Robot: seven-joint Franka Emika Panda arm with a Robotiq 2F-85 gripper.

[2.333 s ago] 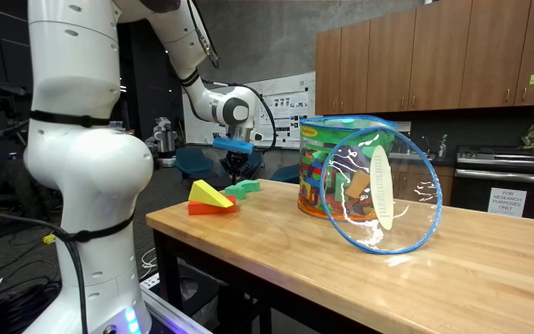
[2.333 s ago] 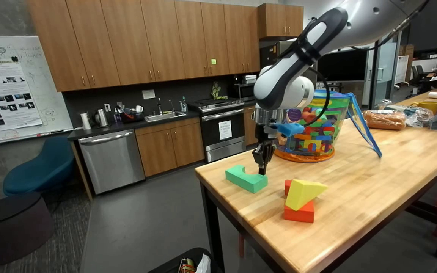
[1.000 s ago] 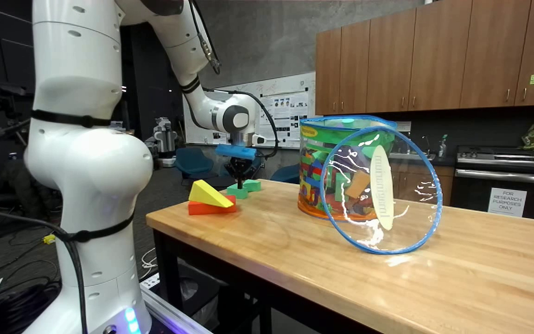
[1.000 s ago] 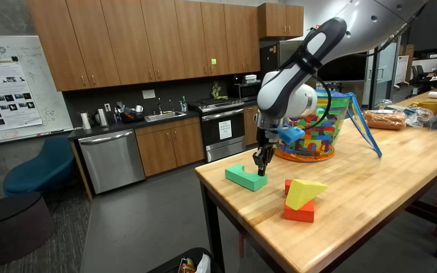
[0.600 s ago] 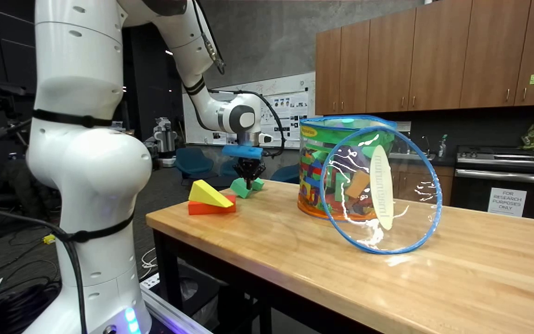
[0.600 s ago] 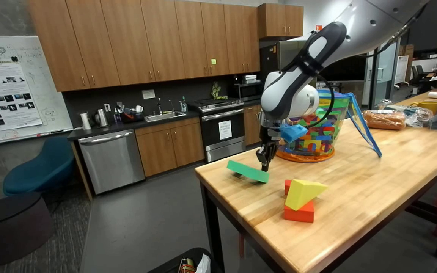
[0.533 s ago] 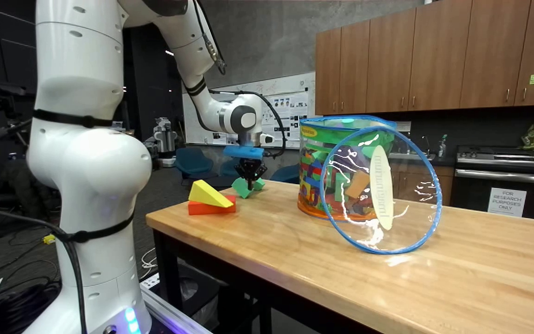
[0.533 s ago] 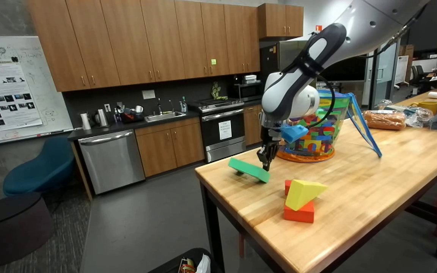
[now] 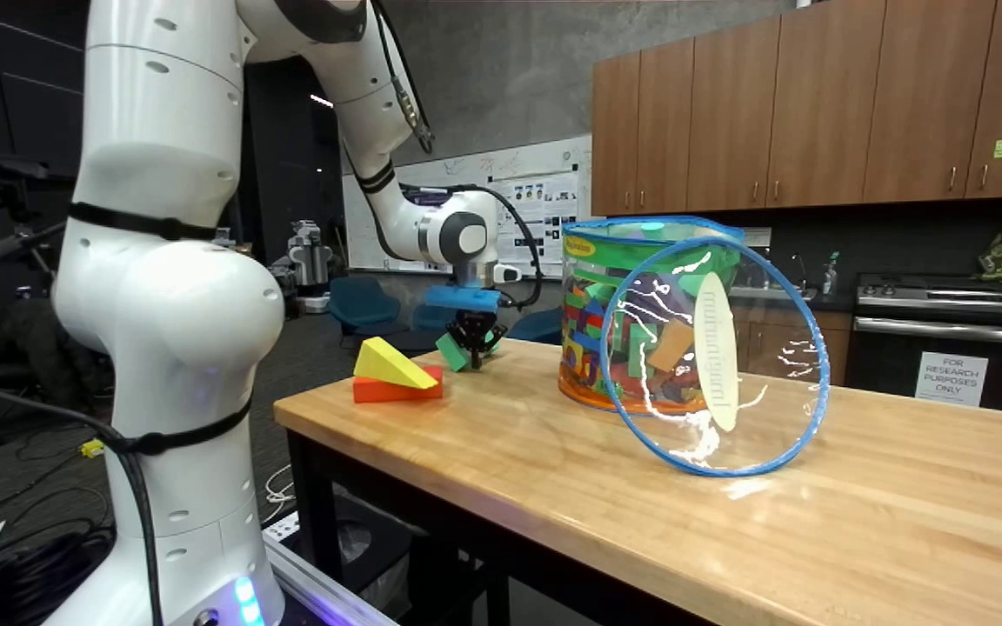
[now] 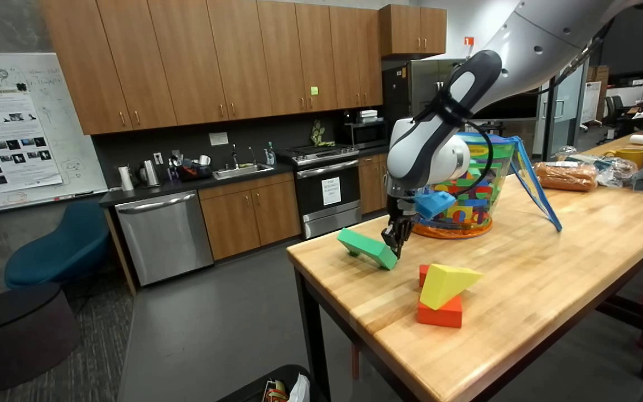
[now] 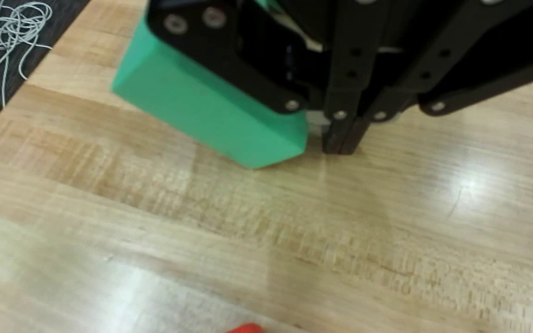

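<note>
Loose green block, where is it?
In an exterior view, the loose green block sits tilted near the left corner of the table, immediately left of the shut fingers.

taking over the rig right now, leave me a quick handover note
Gripper: shut, nothing between its fingers; it stands close beside one end of the green block. Whether they touch, I can't tell.
Where things are: the green block is tilted on the table. The yellow wedge rests on the red block. The bag stands further along with blocks inside, its clear lid open and resting on the table.
Done: yellow wedge sits on the red block; bag is open.
Left: green block is neither gripped nor lying flat.
</note>
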